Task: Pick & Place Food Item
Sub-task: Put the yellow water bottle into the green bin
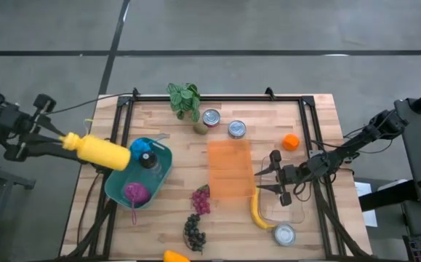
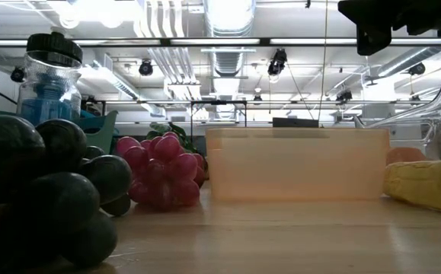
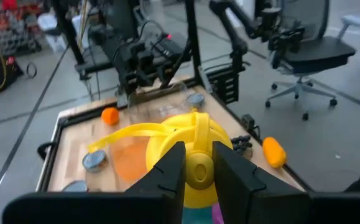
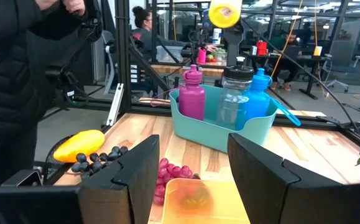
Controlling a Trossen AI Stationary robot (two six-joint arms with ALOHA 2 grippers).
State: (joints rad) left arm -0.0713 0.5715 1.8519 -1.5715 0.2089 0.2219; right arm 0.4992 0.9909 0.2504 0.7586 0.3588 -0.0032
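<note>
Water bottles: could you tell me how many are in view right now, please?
4: the yellow bottle is held by the left gripper above the teal bin; the magenta bottle, clear bottle and blue bottle stand inside it.

From my station I see a grey concrete floor (image 1: 217, 29) crossed by dark lines around the wooden table (image 1: 174, 225). Overhead, ducts (image 2: 228, 23) and bright strip lights (image 2: 296, 42) run across an open ceiling. An office chair (image 3: 304, 56) stands off one table edge; a person in a dark jacket (image 4: 18, 81) stands beside another
</note>
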